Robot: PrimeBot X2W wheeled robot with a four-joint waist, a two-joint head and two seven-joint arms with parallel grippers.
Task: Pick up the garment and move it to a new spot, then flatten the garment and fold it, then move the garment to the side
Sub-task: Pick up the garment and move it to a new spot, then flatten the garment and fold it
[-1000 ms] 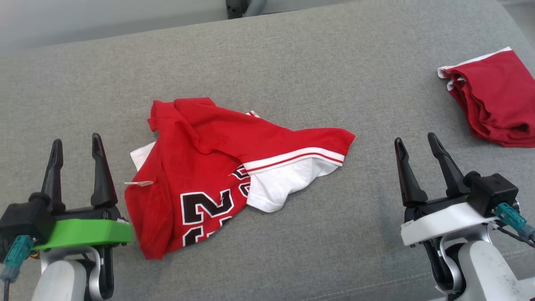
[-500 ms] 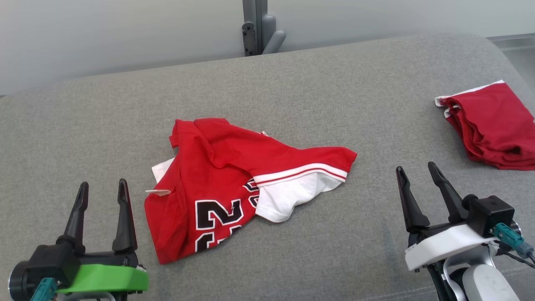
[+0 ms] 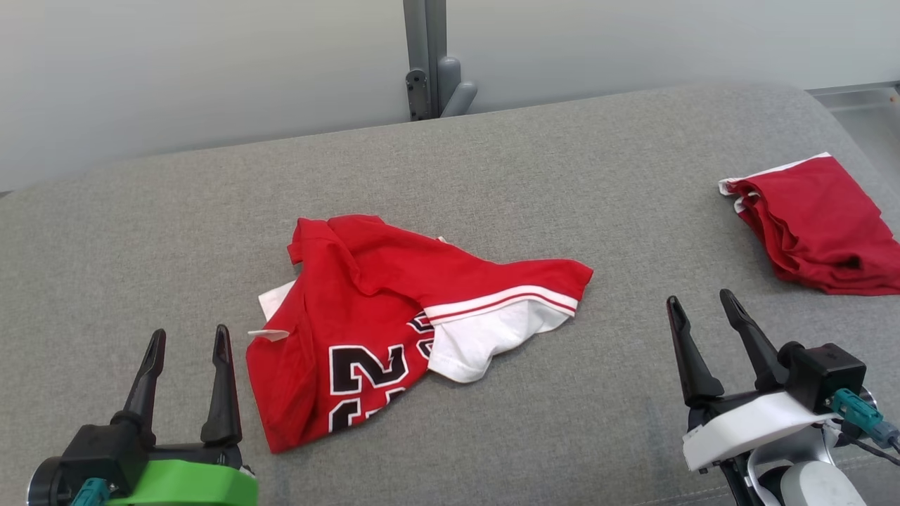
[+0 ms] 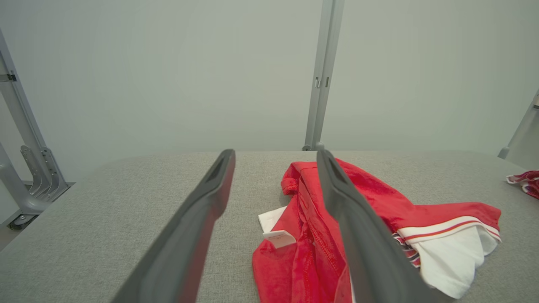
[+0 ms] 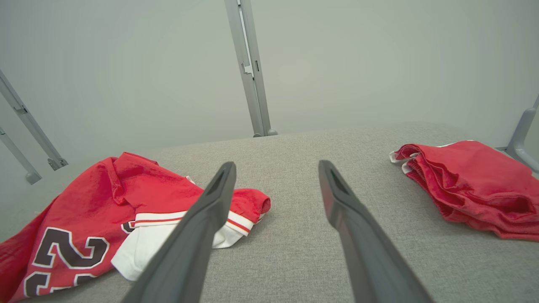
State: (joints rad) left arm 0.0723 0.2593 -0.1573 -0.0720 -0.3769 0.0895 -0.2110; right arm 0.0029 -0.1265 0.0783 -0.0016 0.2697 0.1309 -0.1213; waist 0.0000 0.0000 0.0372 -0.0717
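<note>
A: Changes from a second ago?
B: The camera tilts up, so more wall and the post (image 3: 424, 63) show. The shirt (image 3: 380, 316) looks unmoved, crumpled mid-bench (image 3: 534, 161) between both end effectors.
A: End effectors?
B: Left end effector (image 3: 190, 332) and right end effector (image 3: 699, 297) are both released, empty and clear of the cloth.
A: Hard to read?
B: The shirt's number folds under itself. The folded red pile (image 3: 815, 225) is cut by the right edge. In the left wrist view a finger (image 4: 362, 235) covers part of the shirt.
</note>
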